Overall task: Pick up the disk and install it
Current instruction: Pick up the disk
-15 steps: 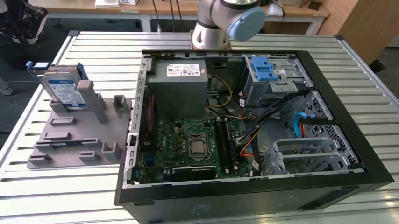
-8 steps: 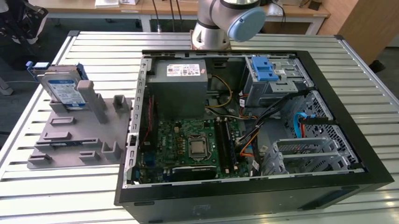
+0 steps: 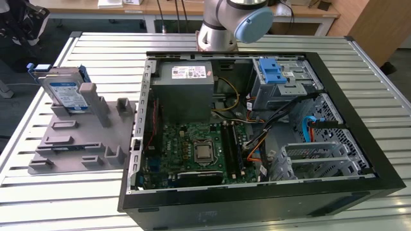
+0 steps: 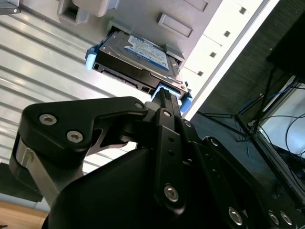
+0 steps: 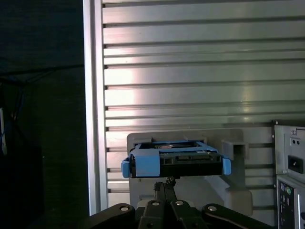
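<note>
Disk [image 3: 66, 94] upright in grey holder [image 3: 72, 140]

Overhead light: falling evenly across the exterior view and keeping the slatted table [image 3: 57, 192] pale and bright.
Case: the black computer case [image 3: 257, 207] is shading its own inside, darkest along the walls.
Glare: a white sheen is spreading over the slats in both wrist views.
Disk: the disk [image 5: 190, 160] is sitting in shade in the first wrist view.
Gripper: the gripper [image 4: 164, 93] is looming as a dark, unlit mass.
Surroundings: sinking to near black past the table edge.
</note>
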### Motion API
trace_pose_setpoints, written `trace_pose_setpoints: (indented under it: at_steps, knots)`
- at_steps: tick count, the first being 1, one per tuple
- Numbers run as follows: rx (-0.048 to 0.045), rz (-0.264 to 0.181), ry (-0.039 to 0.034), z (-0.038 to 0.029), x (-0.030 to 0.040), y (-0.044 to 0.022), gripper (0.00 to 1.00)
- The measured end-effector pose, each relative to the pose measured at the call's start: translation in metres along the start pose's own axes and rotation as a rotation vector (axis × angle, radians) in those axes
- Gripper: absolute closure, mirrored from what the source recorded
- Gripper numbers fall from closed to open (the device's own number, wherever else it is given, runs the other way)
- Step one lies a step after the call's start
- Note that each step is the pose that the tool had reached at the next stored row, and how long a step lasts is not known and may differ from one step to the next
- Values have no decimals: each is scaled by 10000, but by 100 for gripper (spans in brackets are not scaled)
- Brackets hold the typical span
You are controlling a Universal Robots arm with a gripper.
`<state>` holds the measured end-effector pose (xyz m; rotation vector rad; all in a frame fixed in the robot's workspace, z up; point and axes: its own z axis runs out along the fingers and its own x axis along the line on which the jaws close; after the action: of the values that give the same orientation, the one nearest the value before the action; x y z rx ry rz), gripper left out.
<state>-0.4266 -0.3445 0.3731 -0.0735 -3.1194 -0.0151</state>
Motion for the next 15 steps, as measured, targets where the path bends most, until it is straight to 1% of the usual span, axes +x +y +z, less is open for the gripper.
trace_pose_setpoints:
  at_steps: [15]
  knots:
    - [5, -235, 2, 0, 0, 0, 89]
